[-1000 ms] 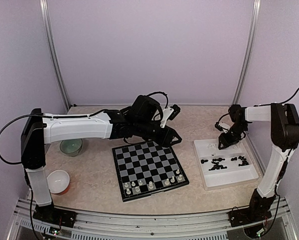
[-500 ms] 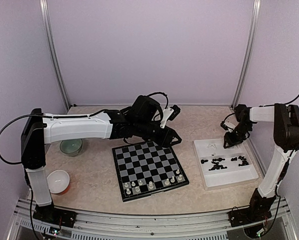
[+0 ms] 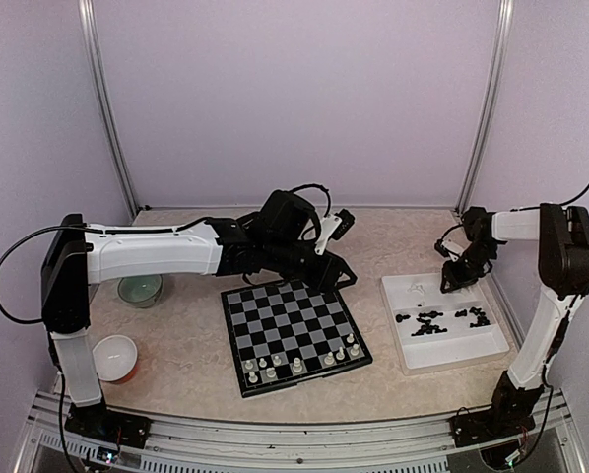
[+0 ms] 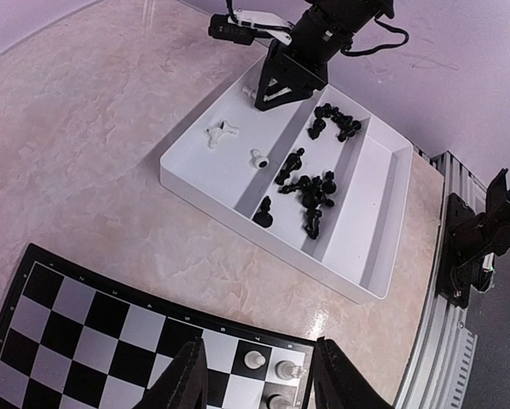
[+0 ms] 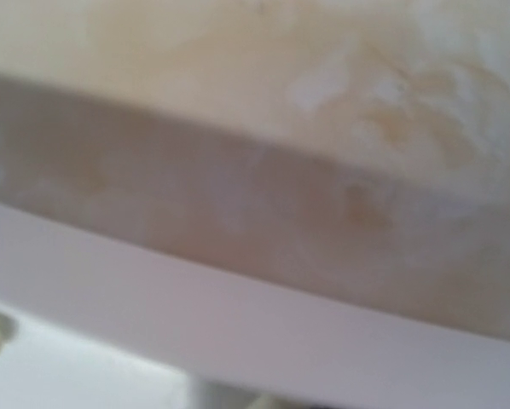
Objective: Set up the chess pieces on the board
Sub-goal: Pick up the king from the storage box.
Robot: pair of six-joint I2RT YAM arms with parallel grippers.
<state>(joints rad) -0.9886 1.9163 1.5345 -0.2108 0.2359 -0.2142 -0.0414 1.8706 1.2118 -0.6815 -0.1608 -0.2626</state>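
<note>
The board point(image 3: 293, 330) lies mid-table, with cream-white chess pieces point(image 3: 296, 363) lined along its near edge. My left gripper point(image 3: 339, 276) hovers over the board's far right corner. It is open and empty, with its dark fingers point(image 4: 187, 379) either side of the corner squares, where white pieces point(image 4: 255, 360) stand. Black chess pieces point(image 4: 310, 187) lie heaped in the white tray point(image 4: 366, 247), and a few white ones point(image 4: 223, 132) lie in its far section. My right gripper point(image 3: 450, 281) points down at the tray's far end point(image 4: 276, 89). Its own view is a blur that hides the fingers.
A green bowl point(image 3: 140, 289) and a white bowl with a red base point(image 3: 115, 357) sit left of the board, under the left arm. The tray point(image 3: 472, 345) stands near the right wall. A metal rail point(image 3: 275, 434) runs along the near edge.
My right gripper has shifted a little right and back, staying over the tray's far section. The left arm has stayed put.
</note>
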